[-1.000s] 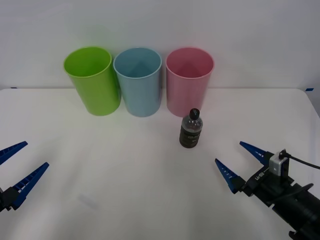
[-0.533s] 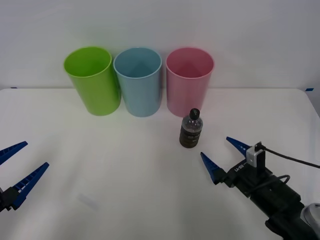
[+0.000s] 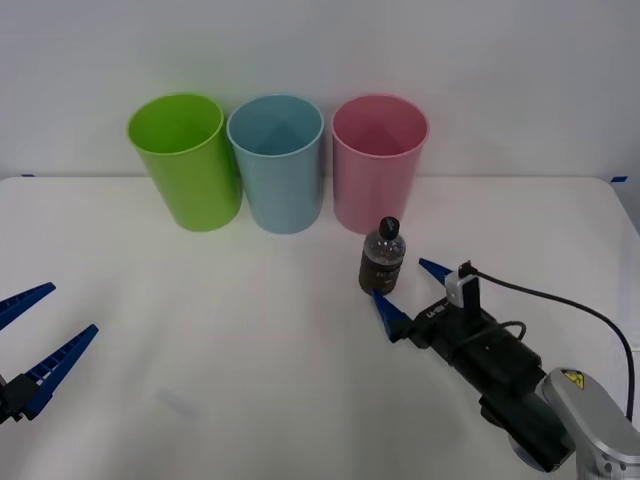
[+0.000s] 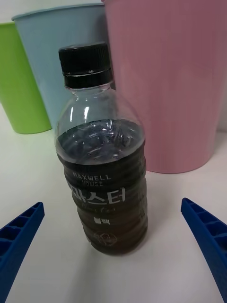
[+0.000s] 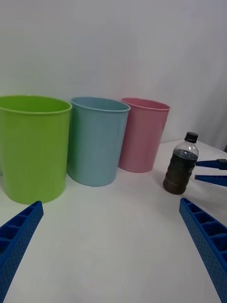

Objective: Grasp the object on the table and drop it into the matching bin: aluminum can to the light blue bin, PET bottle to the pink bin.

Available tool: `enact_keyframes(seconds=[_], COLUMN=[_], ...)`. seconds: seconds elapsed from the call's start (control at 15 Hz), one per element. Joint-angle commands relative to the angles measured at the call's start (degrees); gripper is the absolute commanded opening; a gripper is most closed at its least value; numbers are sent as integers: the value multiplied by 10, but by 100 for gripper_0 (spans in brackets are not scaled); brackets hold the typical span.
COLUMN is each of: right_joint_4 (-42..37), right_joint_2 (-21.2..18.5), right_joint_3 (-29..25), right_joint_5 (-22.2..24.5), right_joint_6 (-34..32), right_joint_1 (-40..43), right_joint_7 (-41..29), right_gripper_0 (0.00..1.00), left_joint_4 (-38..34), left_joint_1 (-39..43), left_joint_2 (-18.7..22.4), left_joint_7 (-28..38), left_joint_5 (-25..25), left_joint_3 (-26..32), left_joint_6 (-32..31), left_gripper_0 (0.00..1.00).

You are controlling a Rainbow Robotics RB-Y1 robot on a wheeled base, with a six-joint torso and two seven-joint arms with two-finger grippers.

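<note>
Front view showed the PET bottle (image 3: 382,259) standing upright on the white table (image 3: 250,360), just in front of the pink bin (image 3: 379,160), with the light blue bin (image 3: 276,162) next along the row and a lime green bin (image 3: 185,158) beyond that. The right gripper (image 3: 408,291) lay low at the bottle's near side, its blue fingers spread wide, both tips still just short of the body and neither touching it. The left gripper (image 3: 25,335) sat parked at the table's near left edge, its fingers also spread.

From the right wrist view the bottle (image 4: 101,156) appeared centred between the two open fingertips (image 4: 19,232), the black cap on and the dark liquid filling it up to the shoulder. So filled, it would likely have felt moderately heavy for its size and fairly firm, though thin clear plastic gives under a hard squeeze and a glossy label can slip. The ribbed, labelled waist looked the sensible place to grip: below the rounded shoulder and near the middle of the weight, so that the bottle would not tip or swing when lifted over the pink rim.
</note>
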Motion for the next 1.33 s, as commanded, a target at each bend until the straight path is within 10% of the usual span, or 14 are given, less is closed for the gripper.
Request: enact_keyframes(seconds=[0.07, 1.13, 1.2, 1.27, 1.33], right_joint_4=[31, 82, 82, 82, 82], right_joint_2=[15, 39, 40, 39, 40], right_joint_3=[1, 10, 10, 10, 10], right_joint_5=[6, 7, 5, 2, 2], right_joint_6=[10, 48, 48, 50, 50], right_joint_1=[-29, -87, -87, -87, -87], right_joint_7=[6, 15, 15, 15, 15], right_gripper_0=[100, 100, 21, 0, 0], left_joint_4=[0, 0, 0, 0, 0], left_joint_1=[0, 0, 0, 0, 0], left_joint_2=[0, 0, 0, 0, 0], left_joint_7=[0, 0, 0, 0, 0], left_joint_5=[0, 0, 0, 0, 0], left_joint_3=[0, 0, 0, 0, 0], left_joint_6=[0, 0, 0, 0, 0], left_gripper_0=[100, 100, 100, 100, 100])
